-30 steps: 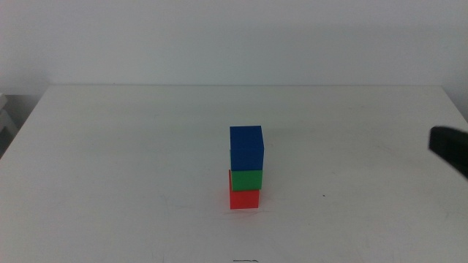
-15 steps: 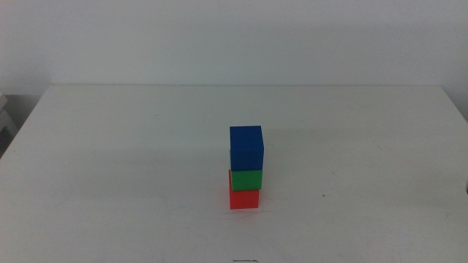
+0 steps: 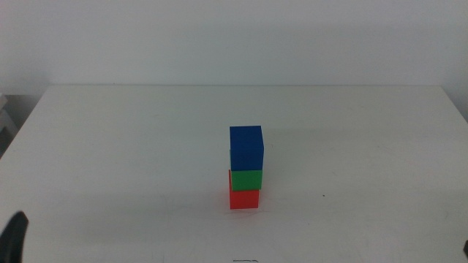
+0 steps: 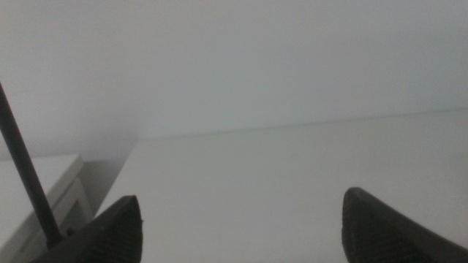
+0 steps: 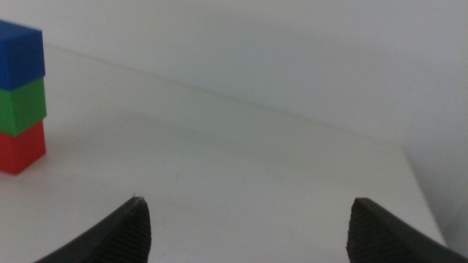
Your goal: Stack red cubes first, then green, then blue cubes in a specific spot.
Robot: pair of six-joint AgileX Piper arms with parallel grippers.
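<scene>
A stack of three cubes stands at the middle of the white table point(image 3: 110, 146): the red cube point(image 3: 244, 199) at the bottom, the green cube point(image 3: 246, 180) on it, the blue cube point(image 3: 246, 147) on top. The stack also shows in the right wrist view, red cube point(image 5: 22, 150), green cube point(image 5: 22, 106), blue cube point(image 5: 20, 52). My right gripper point(image 5: 248, 230) is open and empty, well away from the stack. My left gripper point(image 4: 241, 230) is open and empty; its tip point(image 3: 13, 235) shows at the bottom left corner of the middle view.
The table's far edge meets a plain white wall. In the left wrist view a white piece of furniture point(image 4: 36, 190) stands beyond the table's corner, and a thin dark rod point(image 4: 25, 168) runs down close to the left finger.
The right gripper has withdrawn out of the middle view at the right edge. The left gripper's tip has appeared at the bottom left corner. The stack has not moved.
</scene>
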